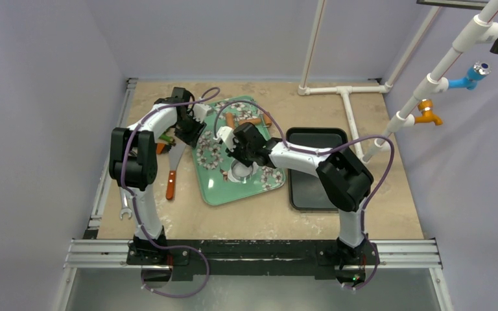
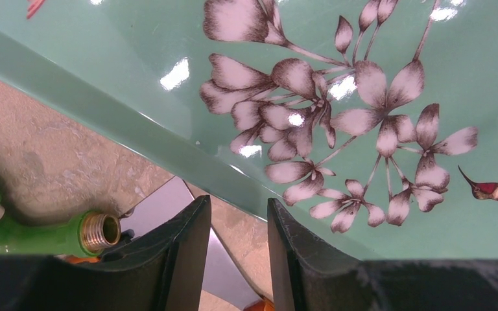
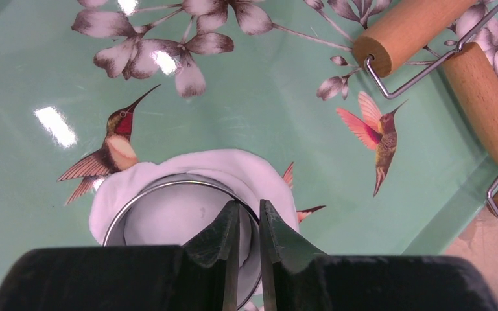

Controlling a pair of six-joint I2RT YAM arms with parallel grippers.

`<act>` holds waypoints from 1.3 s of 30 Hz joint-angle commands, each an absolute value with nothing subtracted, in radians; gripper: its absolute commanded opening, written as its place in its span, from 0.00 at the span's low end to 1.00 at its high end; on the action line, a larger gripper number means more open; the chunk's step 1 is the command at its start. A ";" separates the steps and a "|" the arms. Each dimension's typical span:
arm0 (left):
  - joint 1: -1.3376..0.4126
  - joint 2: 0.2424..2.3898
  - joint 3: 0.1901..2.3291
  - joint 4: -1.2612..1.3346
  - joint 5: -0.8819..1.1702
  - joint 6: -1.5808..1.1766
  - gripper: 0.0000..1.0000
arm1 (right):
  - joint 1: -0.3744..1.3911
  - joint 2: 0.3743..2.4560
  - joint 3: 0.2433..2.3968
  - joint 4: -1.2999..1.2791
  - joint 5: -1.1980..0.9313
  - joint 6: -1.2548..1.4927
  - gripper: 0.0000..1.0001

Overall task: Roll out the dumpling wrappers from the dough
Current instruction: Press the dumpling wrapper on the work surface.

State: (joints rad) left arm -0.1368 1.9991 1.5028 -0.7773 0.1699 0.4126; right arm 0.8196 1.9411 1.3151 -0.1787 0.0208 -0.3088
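The dough point(image 3: 233, 165) lies flattened and white on the green flowered tray point(image 3: 266, 110), and it also shows in the top view point(image 1: 240, 171). A round metal ring cutter point(image 3: 162, 184) stands pressed on it, with dough showing inside and around the ring. My right gripper point(image 3: 249, 207) is shut on the ring's wall, one finger inside and one outside. In the top view it point(image 1: 237, 159) sits over the tray's middle. My left gripper point(image 2: 238, 206) is open and empty at the tray's left rim point(image 2: 136, 136). No separate wrappers are in view.
A wooden double rolling pin point(image 3: 408, 29) lies at the tray's far side point(image 1: 249, 120). A black tray point(image 1: 311, 188) stands right of the green one. A blade point(image 2: 162, 207) with an orange handle point(image 1: 170, 184), a green hose fitting point(image 2: 58, 236) and a wrench point(image 1: 125, 210) lie left of it.
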 commanded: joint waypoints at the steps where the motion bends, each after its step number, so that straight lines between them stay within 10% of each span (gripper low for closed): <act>1: -0.128 2.003 1.531 -0.791 0.196 0.428 0.37 | 0.818 1.901 1.266 -0.147 0.071 -0.300 0.00; 39: -0.124 2.004 1.535 -0.794 0.201 0.425 0.36 | 0.921 1.910 1.194 -0.419 0.351 0.374 0.00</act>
